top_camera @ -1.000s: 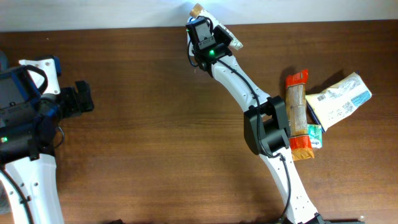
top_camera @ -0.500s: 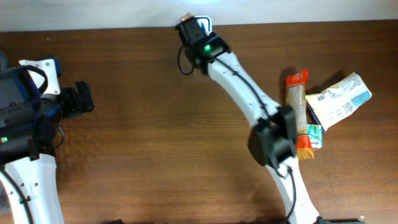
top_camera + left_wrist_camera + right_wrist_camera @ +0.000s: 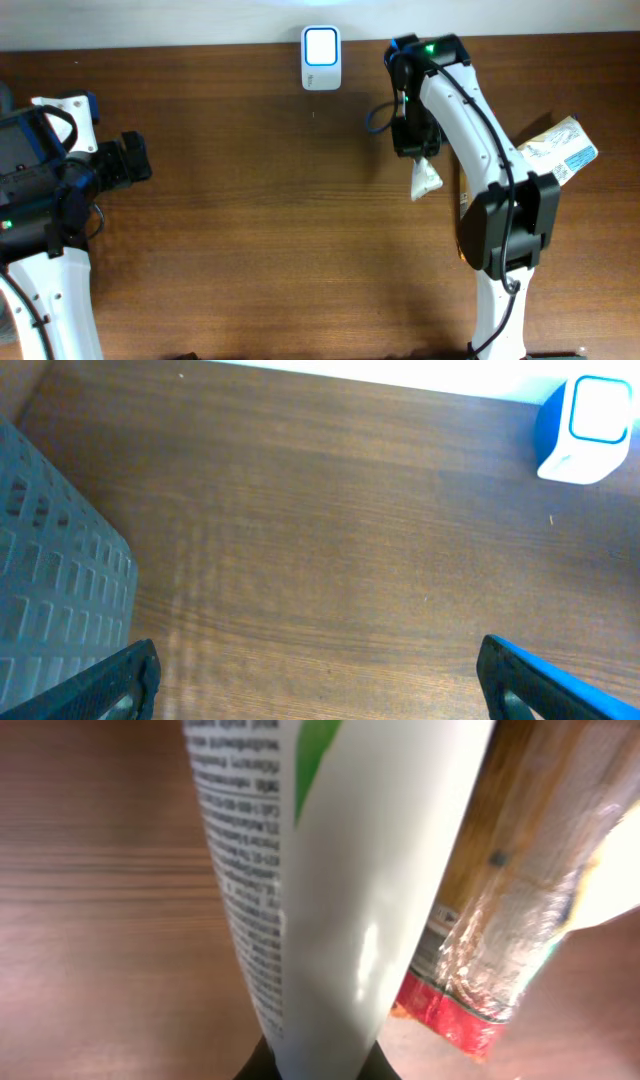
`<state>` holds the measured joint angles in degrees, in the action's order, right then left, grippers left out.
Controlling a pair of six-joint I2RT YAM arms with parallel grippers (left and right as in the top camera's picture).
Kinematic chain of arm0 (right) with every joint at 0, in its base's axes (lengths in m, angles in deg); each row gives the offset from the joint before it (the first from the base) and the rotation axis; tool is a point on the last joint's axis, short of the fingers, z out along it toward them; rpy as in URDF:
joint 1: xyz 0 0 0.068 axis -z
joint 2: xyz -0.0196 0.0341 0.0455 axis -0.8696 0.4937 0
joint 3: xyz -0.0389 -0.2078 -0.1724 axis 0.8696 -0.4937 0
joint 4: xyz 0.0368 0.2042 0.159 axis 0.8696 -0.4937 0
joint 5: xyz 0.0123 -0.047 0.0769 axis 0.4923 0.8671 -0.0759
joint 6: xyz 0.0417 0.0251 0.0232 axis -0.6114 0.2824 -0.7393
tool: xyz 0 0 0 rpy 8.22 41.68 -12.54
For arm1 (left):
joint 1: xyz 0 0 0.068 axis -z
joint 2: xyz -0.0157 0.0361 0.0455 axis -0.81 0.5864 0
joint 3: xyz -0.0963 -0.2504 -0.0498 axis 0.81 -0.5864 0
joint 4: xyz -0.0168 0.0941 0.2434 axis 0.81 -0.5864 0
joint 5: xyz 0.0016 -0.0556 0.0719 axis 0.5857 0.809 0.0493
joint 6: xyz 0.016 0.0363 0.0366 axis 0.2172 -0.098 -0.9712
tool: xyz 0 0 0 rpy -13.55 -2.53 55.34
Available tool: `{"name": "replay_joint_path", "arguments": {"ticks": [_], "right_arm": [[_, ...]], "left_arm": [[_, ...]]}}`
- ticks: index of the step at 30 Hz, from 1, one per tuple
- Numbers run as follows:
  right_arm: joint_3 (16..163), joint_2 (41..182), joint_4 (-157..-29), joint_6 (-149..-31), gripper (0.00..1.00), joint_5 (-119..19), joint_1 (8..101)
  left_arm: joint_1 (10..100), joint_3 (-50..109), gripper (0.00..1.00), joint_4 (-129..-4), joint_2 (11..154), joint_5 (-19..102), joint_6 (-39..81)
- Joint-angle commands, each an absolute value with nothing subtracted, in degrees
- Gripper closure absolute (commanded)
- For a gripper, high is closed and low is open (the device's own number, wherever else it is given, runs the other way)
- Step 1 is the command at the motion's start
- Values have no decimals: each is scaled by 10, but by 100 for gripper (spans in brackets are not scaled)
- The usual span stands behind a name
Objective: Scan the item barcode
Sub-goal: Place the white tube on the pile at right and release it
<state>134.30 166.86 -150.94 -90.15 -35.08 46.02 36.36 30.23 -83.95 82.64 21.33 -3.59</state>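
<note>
Presently: white tube [image 3: 340, 870] clamped in right gripper [image 3: 312, 1065]; left gripper [image 3: 320, 685] spread wide apart, empty. Tube is best set down beside the other packages on the right, grip then opened.

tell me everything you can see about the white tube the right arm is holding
The white tube looks like glossy plastic, with fine black print down one side and a green patch. The right gripper is shut on one end of it, holding it over the wooden table, to the right of the scanner.
</note>
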Motion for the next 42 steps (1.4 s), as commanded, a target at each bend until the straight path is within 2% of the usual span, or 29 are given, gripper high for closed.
{"name": "replay_joint_path", "arguments": {"ticks": [1,6,7,8,9,11,15,20,22,24,29,33,42], "right_arm": [[1258,1669,-1459,-929,96,-362,499],[1202,1669,-1399,-871,95,-362,546],[1201,1669,-1398,-851,87,-362,551],[1201,1669,-1398,-837,69,-362,552],[1201,1669,-1400,-828,59,-362,552],[1201,1669,-1400,-821,46,-362,552],[1233,1664,-1417,-821,36,-364,552],[1370,1594,-1496,-794,25,-410,546],[1411,1552,-1524,-791,18,-418,535],[1439,1495,-1548,-791,1,-417,514],[1449,1345,-1577,-793,1,-421,460],[1449,1266,-1576,-793,1,-494,435],[1449,1181,-1576,-793,1,-495,432]], "left_arm": [[363,305,1,-840,823,209,-33],[363,305,1,-840,823,209,-33],[363,305,1,-840,823,209,-33],[363,305,1,-840,823,209,-33],[363,305,1,-840,823,209,-33],[363,305,1,-840,823,209,-33],[363,305,1,-840,823,209,-33],[363,305,1,-840,823,209,-33],[363,305,1,-840,823,209,-33],[363,305,1,-841,823,209,-33],[363,305,1,-843,823,209,-33],[363,305,1,-842,823,209,-33],[363,305,1,-843,823,209,-33]]}}
